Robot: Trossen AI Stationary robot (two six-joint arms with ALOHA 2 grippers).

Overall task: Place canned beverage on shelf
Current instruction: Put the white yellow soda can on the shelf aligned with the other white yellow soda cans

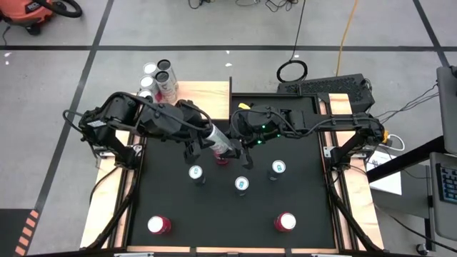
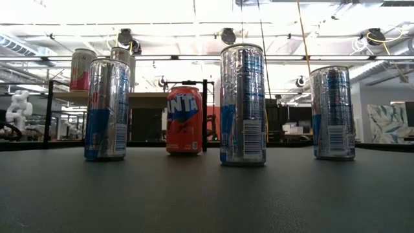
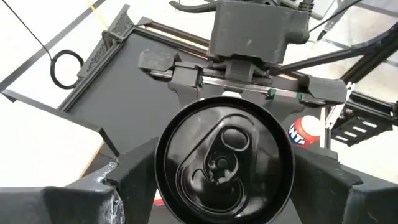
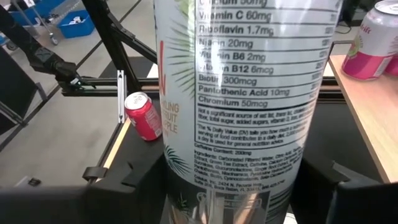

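Near the middle of the black tabletop mat (image 1: 300,214), both arms meet over one tall white can printed with black nutrition text (image 4: 245,112). The high view shows it lying tilted between them, its silvery body (image 1: 221,143) running from the left gripper (image 1: 207,135) toward the right gripper (image 1: 246,143). In the left wrist view the can's dark top with its pull tab (image 3: 224,158) fills the space between the left arm's dark fingers (image 3: 134,168), which sit against its sides, so the left claw is clamped on this can. The right wrist view shows the printed can wall close up between the right arm's fingers (image 4: 134,180); they stand apart at either side, and whether they press on the can I cannot tell.

The pale natural-wood shelf board with black supports (image 1: 207,93) lies at the far edge of the mat, well apart from the held can. Several cans stand at its left end, among them a pink and white one (image 1: 168,84).

On the mat, three slim silver and blue cans (image 2: 242,103) stand in a loose row near the middle; an orange soda can (image 2: 184,120) stands upright beneath the grippers. Two red cans (image 1: 158,225) sit near the front corners
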